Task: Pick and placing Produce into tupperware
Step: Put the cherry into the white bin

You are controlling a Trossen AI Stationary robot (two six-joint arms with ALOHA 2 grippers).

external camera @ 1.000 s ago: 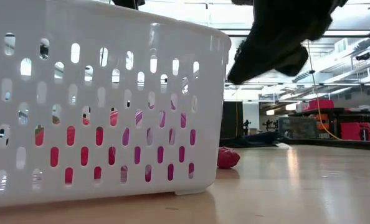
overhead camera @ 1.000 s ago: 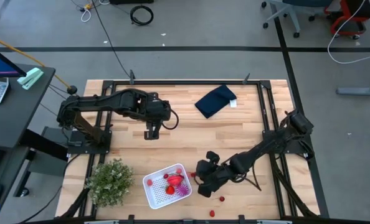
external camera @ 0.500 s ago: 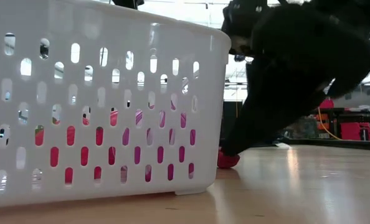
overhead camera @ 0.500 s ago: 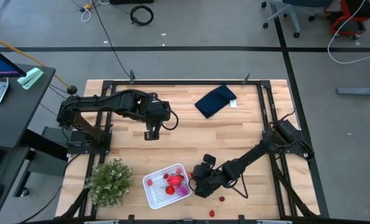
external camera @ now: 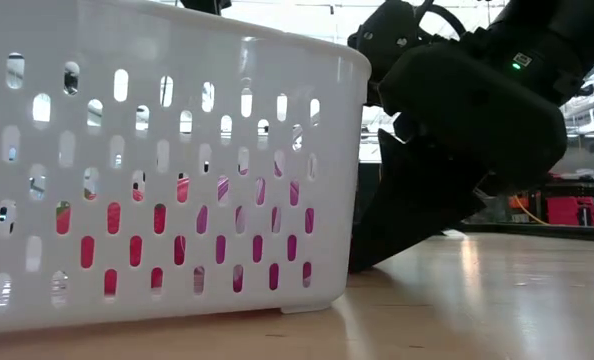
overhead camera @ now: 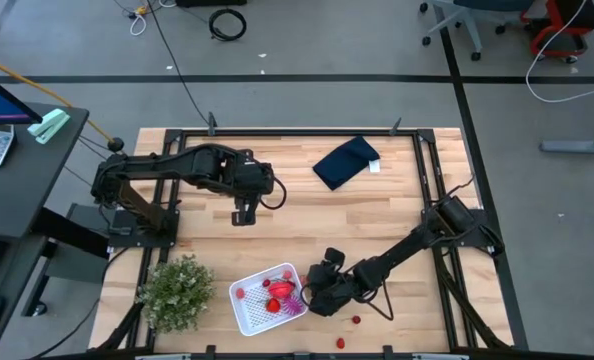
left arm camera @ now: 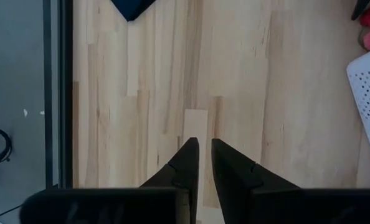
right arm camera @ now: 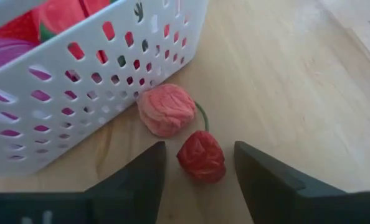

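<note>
- Right gripper (right arm camera: pixel 197 163): fingers apart, straddling red fruit (right arm camera: pixel 201 155) at lower centre, beside tupperware (right arm camera: pixel 119 87).
- Advice: lower squarely, close gently, avoid pink fruit (right arm camera: pixel 167 109).
- Left gripper (left arm camera: pixel 200 163): fingers nearly together, idle.

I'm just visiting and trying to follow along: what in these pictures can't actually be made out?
- Low view: the right gripper hides the red fruit beside the white container.
- High view: that fruit is hidden under the right gripper; the loose pieces near the table's front edge are too small to identify.
- Left wrist view: frame edges cut off the navy cloth.
</note>
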